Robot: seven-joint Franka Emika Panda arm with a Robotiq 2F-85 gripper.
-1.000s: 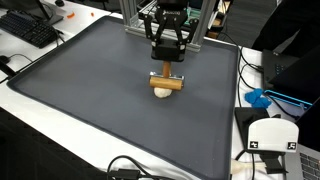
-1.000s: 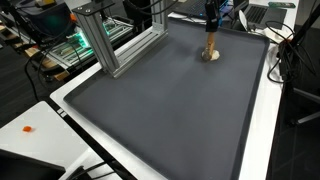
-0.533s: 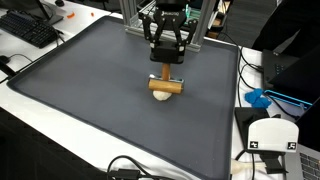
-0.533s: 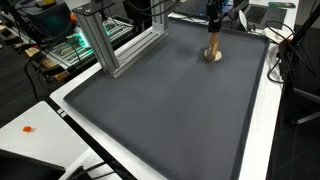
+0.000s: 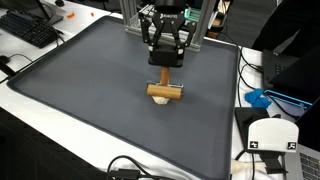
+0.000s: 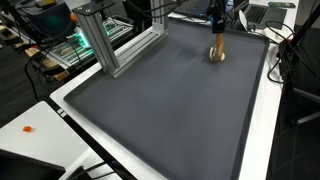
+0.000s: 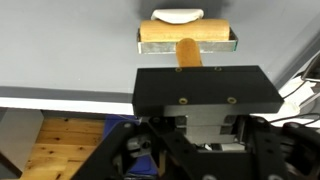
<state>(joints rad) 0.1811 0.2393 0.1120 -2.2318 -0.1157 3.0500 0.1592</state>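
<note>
My gripper [image 5: 163, 60] hangs over the far part of a dark grey mat [image 5: 90, 90] and is shut on the upright handle of a wooden T-shaped tool [image 5: 164, 91]. The tool's crossbar head sits in a metal frame and rests on a small white piece on the mat. The white piece [image 5: 160, 100] sticks out just beyond the head. In the wrist view the handle [image 7: 187, 52] runs from the black gripper body [image 7: 200, 90] to the head [image 7: 185, 33], with part of the white piece [image 7: 177, 15] past it. Gripper [image 6: 215, 20] and tool [image 6: 217, 50] also show in an exterior view.
An aluminium frame [image 6: 100, 40] stands at the mat's edge behind the arm. A keyboard [image 5: 25, 28] lies at one side. A blue object [image 5: 258, 98] and a white device [image 5: 270, 135] sit beside the mat's other edge, among cables [image 5: 125, 168].
The tool's head and the white piece have shifted a little across the mat, away from the arm's base. The gripper stays shut on the handle.
</note>
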